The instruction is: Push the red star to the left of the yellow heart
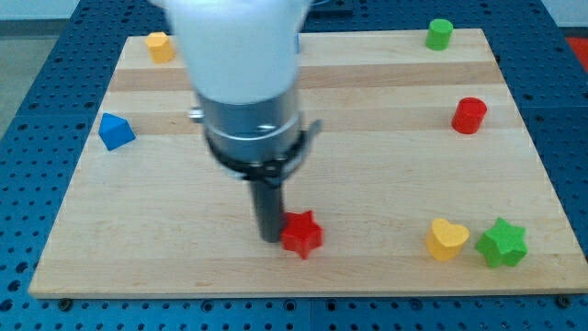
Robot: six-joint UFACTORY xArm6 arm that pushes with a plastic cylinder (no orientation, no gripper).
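Low in the frame, a little left of centre: tip [269,239] down on the board [386,110], touching the left side of the red star [302,233]. Star just right of the tip, pressed against the rod's lower end, its left points partly hidden behind the rod. No claw on this arm, so neither wide nor narrow and holding nothing; only a straight dark rod under a broad grey and white arm body filling the upper centre-left of the frame.

Well right of the star, near the lower right: yellow heart [446,239], about level with the star, apart from it with bare wood between. Star therefore already on the heart's left side, though some way off. Just right of the heart, close beside it, whether touching cannot be told: green star [503,244].

At the right edge, mid-height: red cylinder [469,115]. In the upper right corner: green cylinder [440,34]. In the upper left, near the board's top edge and just left of the arm body: yellow block [160,46], shape unclear. At the left edge, mid-height: blue block [116,131], roughly triangular. All four well apart from tip and star.

Around the board: blue perforated table [37,184].
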